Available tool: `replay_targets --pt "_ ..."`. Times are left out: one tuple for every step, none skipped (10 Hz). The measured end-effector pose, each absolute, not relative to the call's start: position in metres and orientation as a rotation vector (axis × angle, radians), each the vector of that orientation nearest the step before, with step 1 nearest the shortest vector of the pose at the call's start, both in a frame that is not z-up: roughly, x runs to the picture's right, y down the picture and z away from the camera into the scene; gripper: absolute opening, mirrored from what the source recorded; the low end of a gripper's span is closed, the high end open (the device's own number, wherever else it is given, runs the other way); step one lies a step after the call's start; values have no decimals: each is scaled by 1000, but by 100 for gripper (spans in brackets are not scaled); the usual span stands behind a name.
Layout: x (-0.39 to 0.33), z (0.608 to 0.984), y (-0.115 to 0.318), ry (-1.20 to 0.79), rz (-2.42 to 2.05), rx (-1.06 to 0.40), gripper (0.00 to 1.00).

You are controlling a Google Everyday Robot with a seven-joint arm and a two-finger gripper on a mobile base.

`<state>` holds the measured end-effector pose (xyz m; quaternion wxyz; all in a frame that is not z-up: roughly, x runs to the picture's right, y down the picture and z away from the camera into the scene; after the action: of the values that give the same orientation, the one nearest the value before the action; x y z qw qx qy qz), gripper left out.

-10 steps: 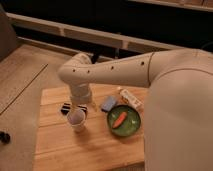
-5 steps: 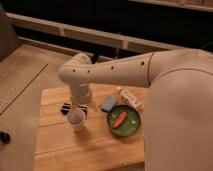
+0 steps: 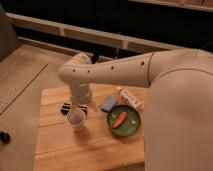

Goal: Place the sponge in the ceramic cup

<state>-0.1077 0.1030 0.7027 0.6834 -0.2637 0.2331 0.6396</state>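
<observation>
Sponge (image 3: 108, 104) is outside the cup. At left the ceramic cup (image 3: 76, 120) stands upright on the desk (image 3: 65, 145), and the tool (image 3: 81, 106) hangs just above its rim; whether it is open or closed I cannot tell. To the right, the sponge lies flat beside the green bowl (image 3: 131, 131). My judgement is that the pick-up is the step in hand: shift right, then descend squarely over the sponge.
</observation>
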Motion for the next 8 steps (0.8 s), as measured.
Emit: replay_targets --pt "-108 703 102 520 1438 -588 65" --pt "-111 703 96 501 1467 -581 65" --pt "-113 705 87 479 1511 -569 65" --pt "-109 710 69 443 1613 -535 65" --pt "-99 713 52 418 1715 -494 65" --pt "-92 717 43 412 1781 -467 65" --pt "-97 717 44 423 1830 -469 65" --pt "-100 716 46 432 1858 -471 65"
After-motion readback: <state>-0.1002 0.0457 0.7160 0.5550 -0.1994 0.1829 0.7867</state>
